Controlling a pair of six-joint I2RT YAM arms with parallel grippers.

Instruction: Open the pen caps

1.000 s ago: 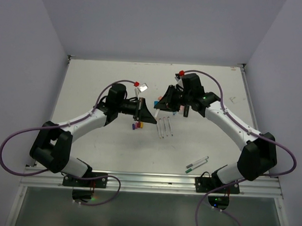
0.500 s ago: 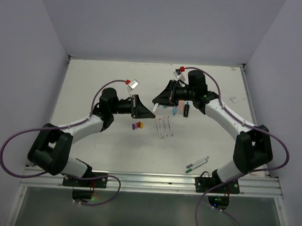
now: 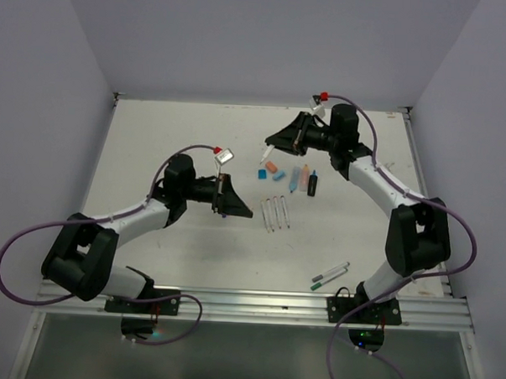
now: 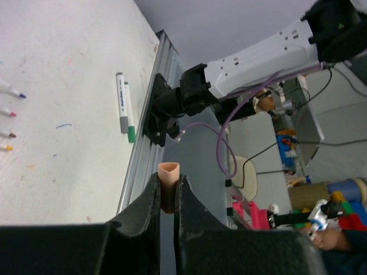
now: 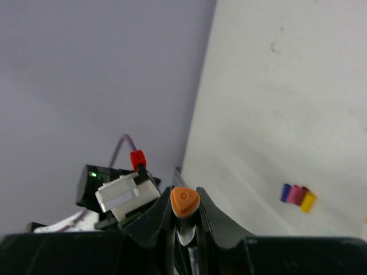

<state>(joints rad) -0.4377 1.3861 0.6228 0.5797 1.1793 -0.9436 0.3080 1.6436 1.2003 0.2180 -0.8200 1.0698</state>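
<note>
My left gripper (image 4: 168, 182) is shut on a hollow peach-orange highlighter cap (image 4: 168, 193), held off the table; in the top view this gripper (image 3: 247, 212) is left of centre. My right gripper (image 5: 184, 199) is shut on the orange-ended white highlighter (image 5: 184, 201); in the top view it (image 3: 271, 143) is raised at the far centre. The two grippers are well apart. Small purple, pink and yellow pen caps (image 5: 298, 196) lie together on the table. A blue cap (image 3: 261, 172) and orange and blue pieces (image 3: 274, 169) lie between the arms.
Four uncapped thin white pens (image 3: 275, 214) lie side by side at centre. More highlighters (image 3: 298, 178) and a dark one (image 3: 313, 185) lie right of them. Two markers (image 3: 329, 275), one with a green end, lie near the front rail (image 3: 248, 300).
The grippers were close together at centre and have pulled apart. The left drew back left and nearer with the cap; the right rose toward the far side with the highlighter.
</note>
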